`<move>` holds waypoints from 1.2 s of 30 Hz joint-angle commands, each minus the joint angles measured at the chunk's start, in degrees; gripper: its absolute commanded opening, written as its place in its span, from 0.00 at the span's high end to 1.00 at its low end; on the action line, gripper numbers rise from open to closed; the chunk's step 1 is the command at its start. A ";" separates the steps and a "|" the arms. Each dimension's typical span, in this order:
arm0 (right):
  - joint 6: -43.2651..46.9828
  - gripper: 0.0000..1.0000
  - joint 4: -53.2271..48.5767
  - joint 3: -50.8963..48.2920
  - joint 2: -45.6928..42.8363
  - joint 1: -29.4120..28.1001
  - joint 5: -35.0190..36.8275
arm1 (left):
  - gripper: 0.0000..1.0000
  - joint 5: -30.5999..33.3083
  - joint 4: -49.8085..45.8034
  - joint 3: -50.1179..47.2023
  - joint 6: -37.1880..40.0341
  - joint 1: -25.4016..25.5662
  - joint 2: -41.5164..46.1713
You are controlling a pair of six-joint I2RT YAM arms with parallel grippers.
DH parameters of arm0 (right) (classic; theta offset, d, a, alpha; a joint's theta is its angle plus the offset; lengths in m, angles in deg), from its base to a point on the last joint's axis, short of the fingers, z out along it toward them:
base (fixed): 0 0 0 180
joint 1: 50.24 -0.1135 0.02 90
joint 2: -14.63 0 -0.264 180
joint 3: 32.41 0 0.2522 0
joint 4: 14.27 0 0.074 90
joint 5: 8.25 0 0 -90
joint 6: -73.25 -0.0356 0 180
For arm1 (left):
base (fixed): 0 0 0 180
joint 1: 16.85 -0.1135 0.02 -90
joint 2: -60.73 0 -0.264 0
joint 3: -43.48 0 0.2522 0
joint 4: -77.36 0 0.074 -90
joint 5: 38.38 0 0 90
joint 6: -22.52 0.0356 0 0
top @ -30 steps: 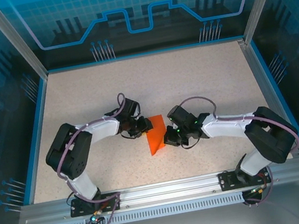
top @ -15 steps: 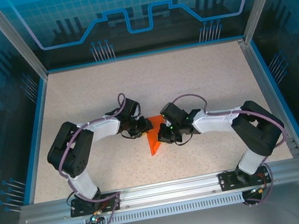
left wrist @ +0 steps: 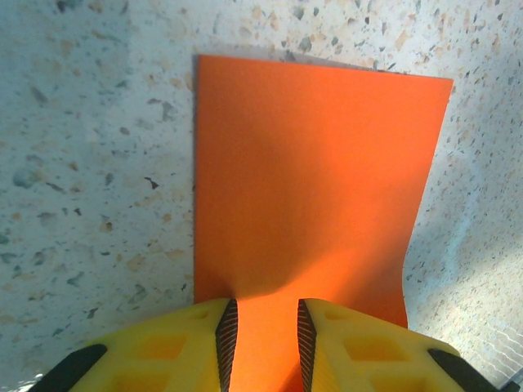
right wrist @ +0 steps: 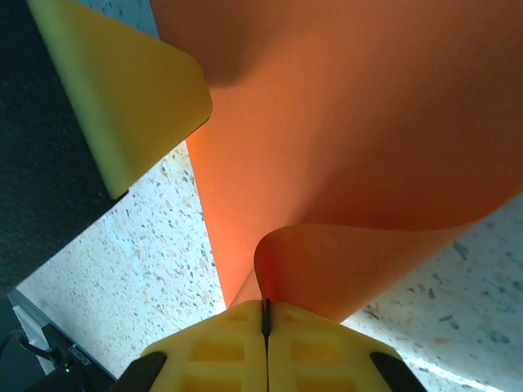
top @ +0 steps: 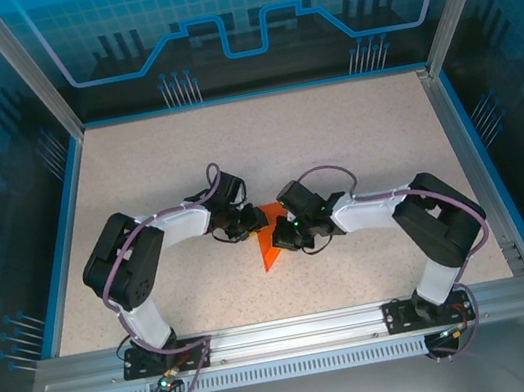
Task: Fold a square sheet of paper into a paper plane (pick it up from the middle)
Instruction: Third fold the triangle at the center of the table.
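Right end effector (right wrist: 265,314) farther left, pinching sheet (left wrist: 310,188); left end effector (left wrist: 261,327) slightly open; speckled table (top: 354,139).

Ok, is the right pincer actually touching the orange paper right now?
Touching. The right wrist view shows the right pincer shut on a curled edge of the orange paper.

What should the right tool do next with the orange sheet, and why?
The right tool is shut on an edge of the orange sheet, which curls over, not yet flat; the left tool, slightly open, sits over the flat part. Probably carry that edge across toward the left tool, lowering the flap.
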 commanded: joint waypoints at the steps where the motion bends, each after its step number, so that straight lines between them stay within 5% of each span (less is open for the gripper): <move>1: 0.20 0.95 0.52 1.49 1.46 -0.62 1.51 | 0.70 -0.29 -1.72 -0.47 -0.14 0.58 -0.93; 36: 2.88 0.95 -5.90 4.85 3.12 -1.63 3.32 | 0.71 -0.48 -1.54 -1.20 0.00 0.56 -0.30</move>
